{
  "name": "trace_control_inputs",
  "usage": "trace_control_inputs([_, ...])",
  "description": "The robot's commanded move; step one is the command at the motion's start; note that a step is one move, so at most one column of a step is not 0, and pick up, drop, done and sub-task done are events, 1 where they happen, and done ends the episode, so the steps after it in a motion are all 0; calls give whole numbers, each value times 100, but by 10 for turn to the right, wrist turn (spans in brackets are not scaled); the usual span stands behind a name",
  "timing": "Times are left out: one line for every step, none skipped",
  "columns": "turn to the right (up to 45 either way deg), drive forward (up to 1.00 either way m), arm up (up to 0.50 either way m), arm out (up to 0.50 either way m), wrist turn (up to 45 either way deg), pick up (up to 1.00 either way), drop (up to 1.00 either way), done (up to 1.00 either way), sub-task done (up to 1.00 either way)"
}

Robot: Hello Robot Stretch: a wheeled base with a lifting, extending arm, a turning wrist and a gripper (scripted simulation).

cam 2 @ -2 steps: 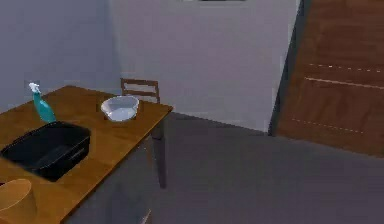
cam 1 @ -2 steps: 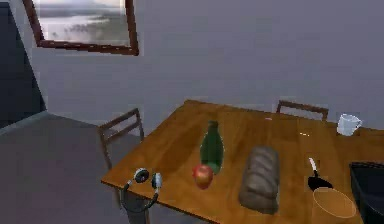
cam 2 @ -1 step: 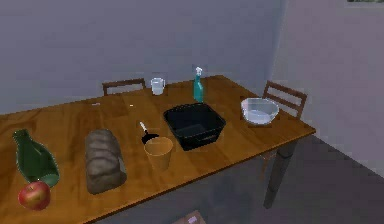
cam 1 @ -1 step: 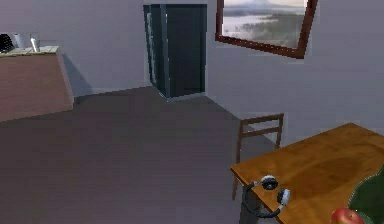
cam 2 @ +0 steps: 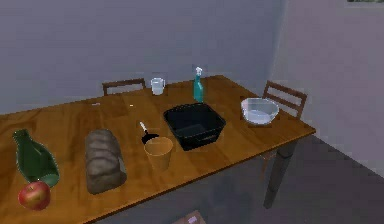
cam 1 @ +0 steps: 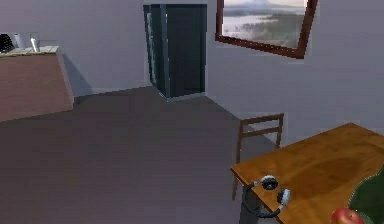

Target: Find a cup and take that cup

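The small pale translucent cup [cam 2: 157,85] stands upright at the far edge of the brown wooden table [cam 2: 70,125], near the teal spray bottle [cam 2: 198,84] and beyond the black rectangular tub [cam 2: 195,126]. A reach would likely cross the whole tabletop. How the gripper's jaws stand cannot be told.

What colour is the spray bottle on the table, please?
The spray bottle is teal; arm side view.

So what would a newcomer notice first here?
The arm side view's laden wooden table: black tub at its middle, green bottle and red apple at the view's left, a clear cup at the far edge. In the forward view, a framed landscape hangs beside a dark cabinet.
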Motion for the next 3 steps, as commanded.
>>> trace_control_inputs([0,0,38,0,0,0,0,0,0])
trace_control_inputs([0,0,0,32,0,0,0,0,0])
trace_control_inputs([0,0,0,0,450,0,0,0,0])
